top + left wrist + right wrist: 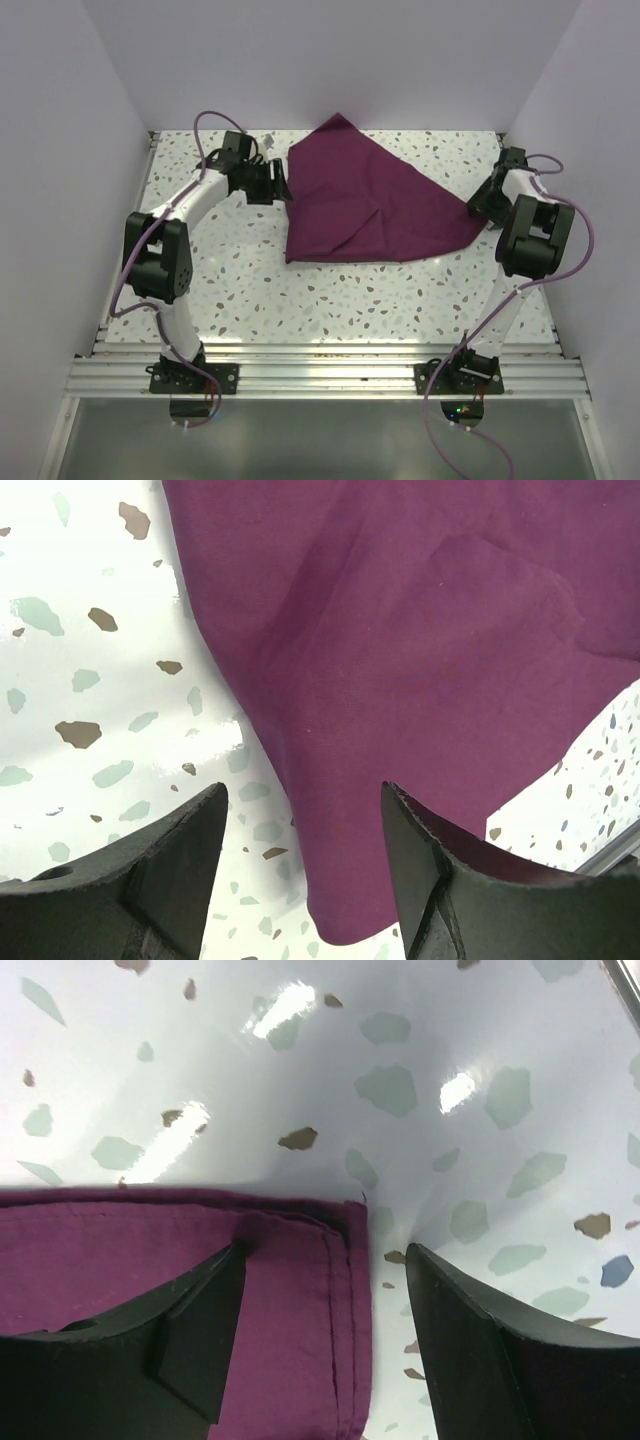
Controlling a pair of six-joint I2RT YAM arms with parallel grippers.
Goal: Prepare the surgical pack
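Surgical pack (370, 205) lies between the two arms
Its length runs left to right on the desk (300, 300): left gripper (280, 183) at its left edge, right gripper (483, 212) over its right corner, both apart, holding nothing.

Maroon drape (370, 205), speckled white table (300, 300)

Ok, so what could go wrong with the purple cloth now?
Both grippers stand open: the left gripper has only a narrow tip of the purple drape between its fingers, so closing may pinch too little and slip.
At the right gripper the hemmed edge looks doubled over; it might grab just one layer.
The drape lies crooked and creased, so uneven pulls could bunch it.
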